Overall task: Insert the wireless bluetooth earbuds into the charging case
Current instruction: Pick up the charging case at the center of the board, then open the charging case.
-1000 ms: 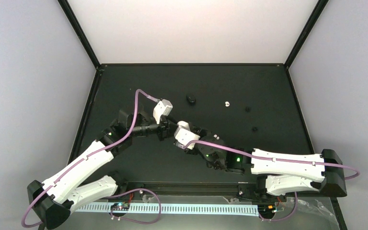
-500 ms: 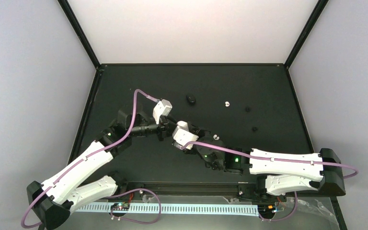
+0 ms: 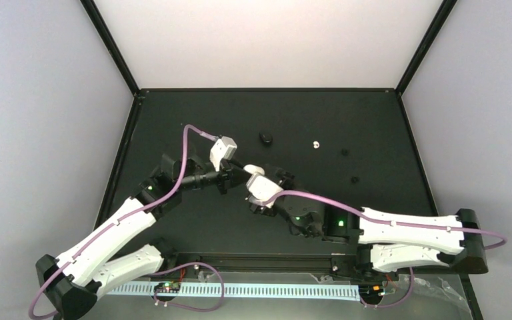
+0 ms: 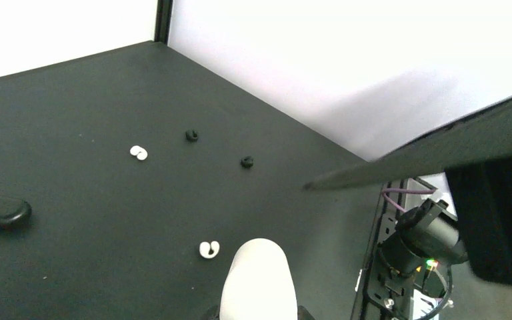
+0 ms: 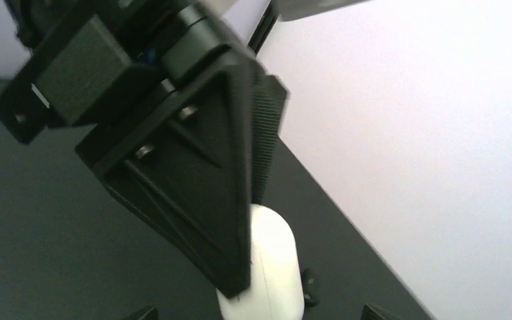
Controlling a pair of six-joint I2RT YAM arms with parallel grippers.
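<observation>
The white pill-shaped charging case (image 4: 257,280) (image 5: 270,267) (image 3: 254,169) hangs above the mat at centre. My left gripper (image 4: 255,312) (image 3: 240,176) is shut on it. In the right wrist view, one black left finger (image 5: 193,200) covers the case's left side. My right gripper (image 5: 257,312) (image 3: 271,179) is open, its tips standing wide on either side of the case without touching it. One white earbud (image 4: 209,249) lies on the mat just beyond the case; the top view does not show it. A second earbud (image 4: 138,153) (image 3: 315,143) lies farther back.
A small black oval case (image 3: 265,138) (image 4: 0,212) rests at the back centre. Two tiny black bits (image 3: 345,152) (image 3: 355,179) lie at the back right. The two arms meet head-on over the mat's middle. A black frame rail (image 3: 267,256) runs along the near edge.
The right gripper's jaws have spread away from the case and its wrist has shifted slightly to the right. The left gripper has closed on the case and holds it.
</observation>
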